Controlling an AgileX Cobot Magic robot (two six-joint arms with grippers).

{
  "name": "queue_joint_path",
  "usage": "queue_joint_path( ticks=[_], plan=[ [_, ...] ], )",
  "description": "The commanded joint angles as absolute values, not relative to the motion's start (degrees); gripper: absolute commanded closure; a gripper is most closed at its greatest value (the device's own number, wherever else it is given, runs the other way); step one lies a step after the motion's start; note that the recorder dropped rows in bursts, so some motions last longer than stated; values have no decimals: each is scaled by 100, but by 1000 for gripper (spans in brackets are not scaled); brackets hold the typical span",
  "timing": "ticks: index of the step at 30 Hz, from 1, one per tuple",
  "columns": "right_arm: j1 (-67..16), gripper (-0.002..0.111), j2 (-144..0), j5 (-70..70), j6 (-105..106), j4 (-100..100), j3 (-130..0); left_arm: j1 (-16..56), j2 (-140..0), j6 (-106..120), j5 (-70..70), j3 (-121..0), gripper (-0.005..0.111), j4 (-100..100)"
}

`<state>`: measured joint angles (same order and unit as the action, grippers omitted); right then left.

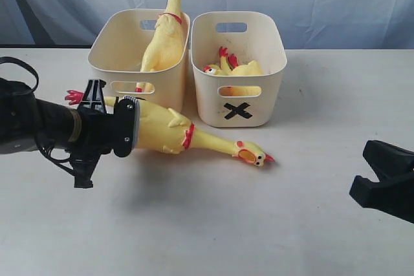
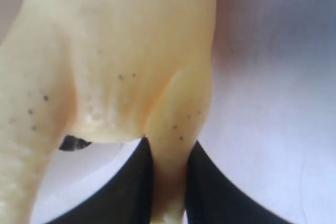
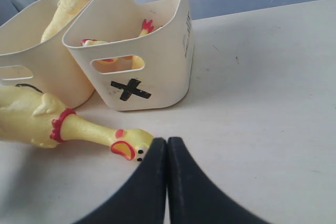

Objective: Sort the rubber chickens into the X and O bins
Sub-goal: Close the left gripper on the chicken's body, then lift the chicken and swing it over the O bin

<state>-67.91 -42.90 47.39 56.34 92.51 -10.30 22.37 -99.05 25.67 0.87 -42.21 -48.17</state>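
The right gripper (image 3: 167, 148) sits closed and empty. The long chicken (image 1: 162, 130) lies flat across the table (image 1: 194, 231), head toward it (feet the other way). The left gripper (image 2: 167, 156) pinches the feet end. The X bin (image 1: 272, 88) and the other bin (image 1: 107, 50) stand just behind.

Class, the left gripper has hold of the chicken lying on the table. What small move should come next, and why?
Probably a short lift straight up. The left gripper has its fingers pinched on the long chicken, which lies flat on the table in front of the X bin and the other bin. It must rise above their rims before it can go into either.
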Motion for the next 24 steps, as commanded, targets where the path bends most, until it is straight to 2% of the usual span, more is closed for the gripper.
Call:
queue_joint_path(
  ticks=[1, 11, 24],
  plan=[
    [-6807, 109, -4262, 4718, 5649, 9213, -1002, 2399, -9516, 2268, -92, -4125, 107, -4754],
    [-6807, 109, -4262, 4718, 5649, 9213, -1002, 2695, -8597, 1728, -178, -3671, 107, -4643],
    [-6807, 109, -4262, 4747, 5649, 9213, -1002, 2686, -7803, -83, 333, -4100, 107, -4506]
  ],
)
